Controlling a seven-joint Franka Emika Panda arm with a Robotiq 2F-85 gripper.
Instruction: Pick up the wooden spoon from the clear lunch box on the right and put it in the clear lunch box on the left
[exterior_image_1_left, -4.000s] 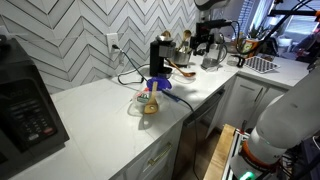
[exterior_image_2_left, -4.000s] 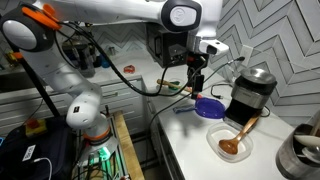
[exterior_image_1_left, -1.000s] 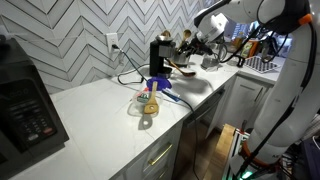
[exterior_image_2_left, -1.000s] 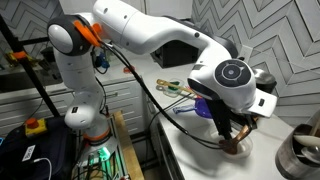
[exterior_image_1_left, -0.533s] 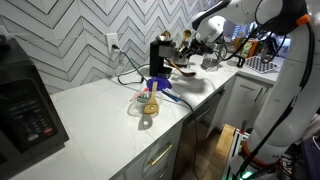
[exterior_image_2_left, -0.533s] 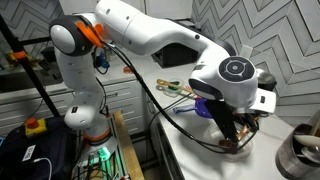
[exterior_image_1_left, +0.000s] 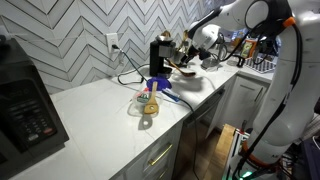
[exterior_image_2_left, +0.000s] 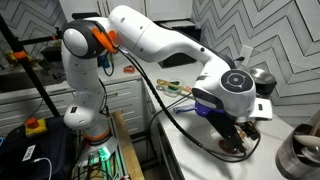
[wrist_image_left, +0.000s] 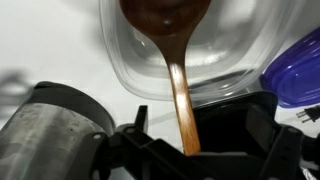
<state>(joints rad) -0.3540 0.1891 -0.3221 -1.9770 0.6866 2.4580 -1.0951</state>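
Observation:
The wooden spoon (wrist_image_left: 178, 90) lies with its bowl in the clear lunch box (wrist_image_left: 130, 70); its handle runs out toward the wrist camera. My gripper (wrist_image_left: 195, 140) is open, with one finger on each side of the handle, not closed on it. In the second exterior view the gripper (exterior_image_1_left: 190, 62) (exterior_image_2_left: 238, 140) is lowered right over this box (exterior_image_2_left: 232, 153) and hides most of the spoon. The other clear lunch box (exterior_image_1_left: 148, 103) stands further along the white counter and has a wooden spatula lying across it.
A blue lid (exterior_image_2_left: 205, 108) lies beside the spoon's box, also in the wrist view (wrist_image_left: 295, 70). A black appliance (exterior_image_1_left: 158, 55) stands against the wall, a metal pot (exterior_image_2_left: 300, 155) nearby, a microwave (exterior_image_1_left: 25, 105) at the counter's far end. A dish rack (exterior_image_1_left: 262, 63) stands beyond.
The arm has come down from high above the counter onto the box with the spoon. Over the last second it lowered a little further, with the fingers around the handle.

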